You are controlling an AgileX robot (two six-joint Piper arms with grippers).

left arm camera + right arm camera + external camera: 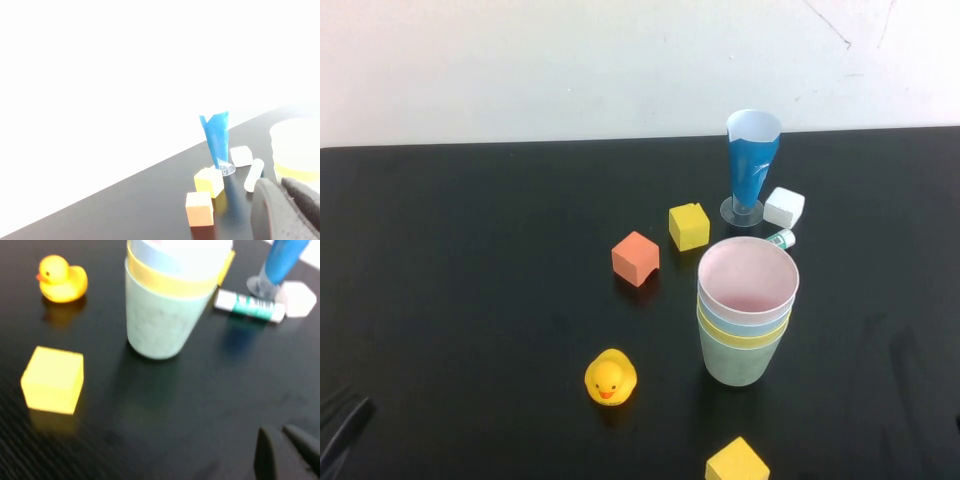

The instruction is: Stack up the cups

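Note:
The four cups stand nested in one upright stack [748,310] right of the table's middle: mint green [740,358] outermost at the bottom, then yellow, light blue, and pale pink [748,275] innermost on top. The stack also shows in the right wrist view [157,325] and at the edge of the left wrist view [300,150]. My left gripper [280,184] is shut and empty, far left of the stack; a dark part of it shows at the high view's front left corner [342,425]. My right gripper [277,432] is shut and empty, in front and to the right of the stack and outside the high view.
A yellow duck [610,378] and a yellow cube [737,463] lie in front of the stack. Behind it are an orange cube [635,258], another yellow cube [689,226], a blue-and-white cone glass [752,160], a white cube [784,207] and a small tube [781,239].

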